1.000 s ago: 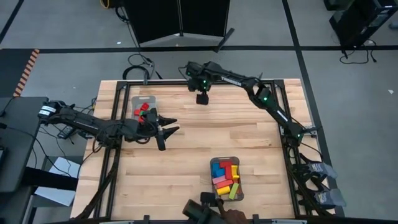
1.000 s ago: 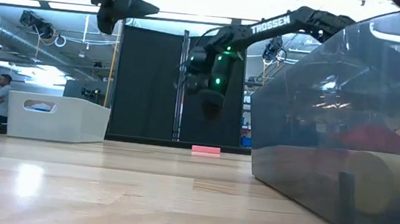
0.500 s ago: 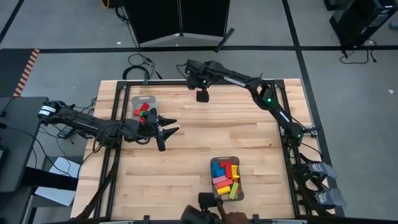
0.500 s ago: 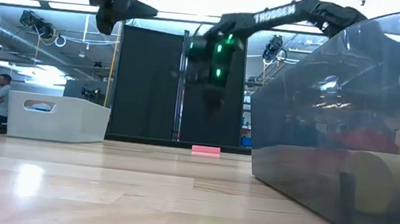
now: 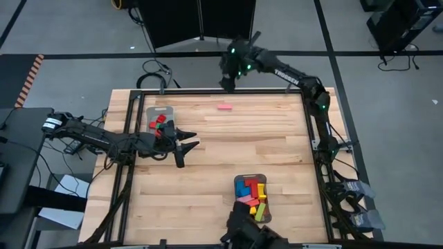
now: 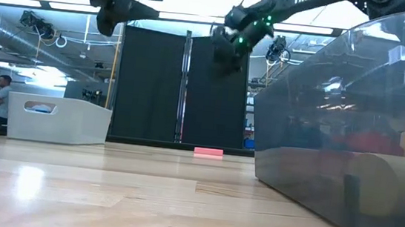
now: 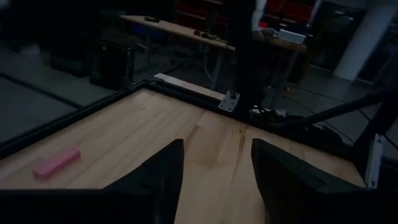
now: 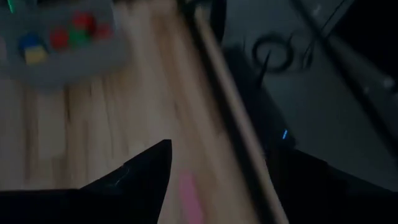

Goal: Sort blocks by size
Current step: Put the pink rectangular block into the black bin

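A flat pink wooden bar [image 5: 224,106] lies lengthwise left-to-right near the table's far edge, both the right gripper [image 5: 226,84] and left gripper [image 5: 188,139] parted and empty.

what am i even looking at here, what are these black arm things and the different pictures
These are two robot arms at a wooden table, each ending in a two-finger pincer. One picture looks straight down, one looks level across the tabletop, and two come from cameras on the arms' wrists. The left pincer hovers open and empty beside a grey tray of small blocks. The right pincer is raised past the table's far edge, fingers apart, holding nothing. A pink bar lies alone on the wood near that edge. A second tray near the front holds longer coloured blocks.
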`<state>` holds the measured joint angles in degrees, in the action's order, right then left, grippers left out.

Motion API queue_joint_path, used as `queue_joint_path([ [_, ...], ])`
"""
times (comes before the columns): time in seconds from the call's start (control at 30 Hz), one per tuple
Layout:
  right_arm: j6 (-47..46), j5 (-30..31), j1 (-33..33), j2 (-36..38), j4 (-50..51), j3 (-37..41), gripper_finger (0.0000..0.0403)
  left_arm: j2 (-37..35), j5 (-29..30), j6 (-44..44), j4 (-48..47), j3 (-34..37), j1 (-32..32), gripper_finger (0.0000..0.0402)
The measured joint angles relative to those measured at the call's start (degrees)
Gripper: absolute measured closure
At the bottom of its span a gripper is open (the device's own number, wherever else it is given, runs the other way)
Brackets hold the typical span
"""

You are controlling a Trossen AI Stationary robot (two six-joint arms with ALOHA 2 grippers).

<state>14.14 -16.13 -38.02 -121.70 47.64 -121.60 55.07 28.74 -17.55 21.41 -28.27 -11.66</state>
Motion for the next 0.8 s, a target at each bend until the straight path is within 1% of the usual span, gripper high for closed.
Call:
queue_joint_path([
  [0.1,1.32,3.57,1.39,-0.04,0.79,5.63,0.0135,0.20,1.82,-4.08,-2.13,0.00,2.07,0.0209],
  [0.2,3.08,7.27,2.86,-0.02,-0.43,9.61,0.0138,2.38,2.22,-7.63,-3.11,-0.04,6.62,0.0222],
  [0.27,3.44,8.88,3.60,0.87,-2.88,11.09,0.0145,4.98,0.76,-9.71,-3.14,-0.13,10.60,0.0238],
  [0.43,3.55,10.26,4.37,6.36,-8.86,11.09,0.0177,14.51,-7.22,-13.08,-2.65,-2.60,20.98,0.0289],
  [0.5,3.36,10.26,4.43,8.80,-9.68,11.04,0.0190,18.37,-10.50,-13.50,-2.16,-4.80,24.38,0.0311],
  [0.6,3.21,10.25,4.56,12.92,-8.65,11.06,0.0204,25.05,-16.50,-13.51,-2.12,-10.00,28.85,0.0345],
  [0.7,3.14,10.22,5.07,17.59,-7.03,11.04,0.0213,32.03,-19.38,-13.13,-5.51,-16.49,32.34,0.0384],
  [0.73,2.97,10.20,5.31,19.24,-6.30,11.04,0.0214,34.24,-20.08,-13.11,-7.35,-18.65,33.41,0.0391],
  [0.8,2.97,10.17,6.04,21.90,-4.56,11.04,0.0215,38.95,-22.02,-13.08,-10.22,-23.45,35.29,0.0394],
])
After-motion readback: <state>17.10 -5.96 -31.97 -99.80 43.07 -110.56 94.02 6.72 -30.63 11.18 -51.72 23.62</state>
